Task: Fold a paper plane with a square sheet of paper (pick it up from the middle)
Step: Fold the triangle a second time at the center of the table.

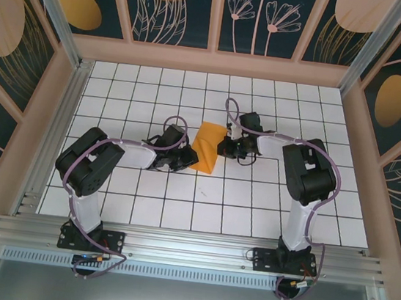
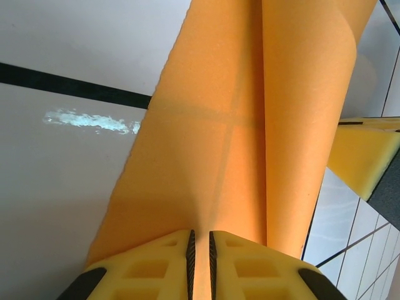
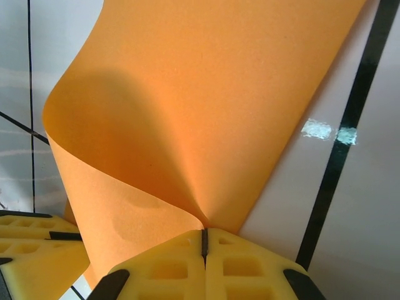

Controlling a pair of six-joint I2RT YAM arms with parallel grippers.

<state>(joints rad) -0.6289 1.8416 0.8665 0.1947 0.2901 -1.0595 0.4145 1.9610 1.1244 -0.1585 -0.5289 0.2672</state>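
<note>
The square sheet of paper (image 1: 208, 149) is plain orange and lies bent over itself between both grippers, on the white tiled table (image 1: 178, 206). My left gripper (image 1: 187, 159) is slightly open over the sheet's left part, not holding it yet. In the left wrist view the yellow fingers (image 2: 150, 269) stand nearly together, with the orange sheet (image 2: 212, 137) running between the pads; the table's grid lines show faintly through it. My right gripper (image 1: 224, 147) pinches the right edge. Seen from the right wrist, this gripper (image 3: 204, 236) is shut tight on the paper (image 3: 206, 94), which curls over to the left.
Black grid lines cross the table. Patterned dark walls (image 1: 183, 3) with wooden frames close in the back and sides. An aluminium rail (image 1: 187, 248) runs along the near edge by the arm bases. The other gripper's yellow finger (image 2: 362, 156) is close on the right in the left wrist view.
</note>
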